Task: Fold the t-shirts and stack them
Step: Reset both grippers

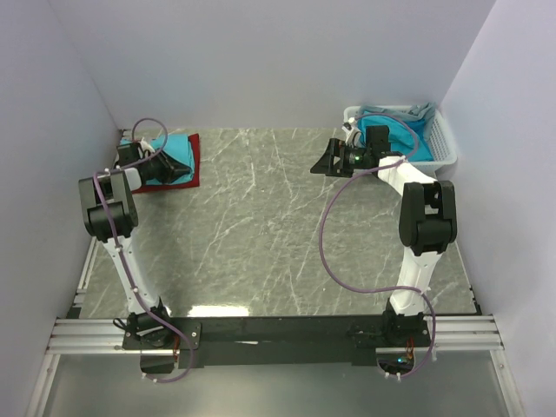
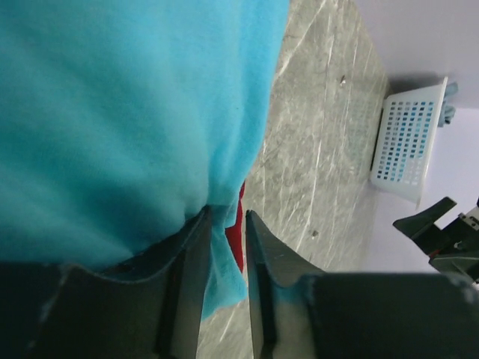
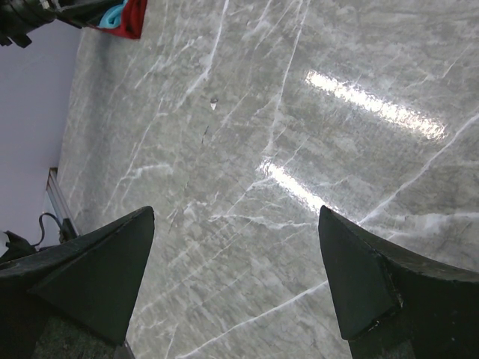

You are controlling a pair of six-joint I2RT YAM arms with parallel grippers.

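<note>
At the far left a folded turquoise t-shirt [image 1: 179, 144] lies on top of a folded red t-shirt [image 1: 188, 170]. My left gripper [image 1: 159, 162] is down on this stack. In the left wrist view the turquoise t-shirt [image 2: 112, 112] fills the upper left and a strip of the red t-shirt [image 2: 239, 238] shows under it. The left gripper [image 2: 227, 215] stands narrowly open, a loose turquoise edge lying between its fingers against one of them. My right gripper [image 1: 323, 162] hovers wide open over bare table [image 3: 239, 149], holding nothing. Another turquoise t-shirt [image 1: 398, 130] lies in the basket.
The white slatted basket [image 1: 445, 148] stands at the back right corner, behind the right gripper; it also shows as the basket [image 2: 408, 142] in the left wrist view. Walls close in on the left, back and right. The marble table top [image 1: 261, 226] stretches between the arms.
</note>
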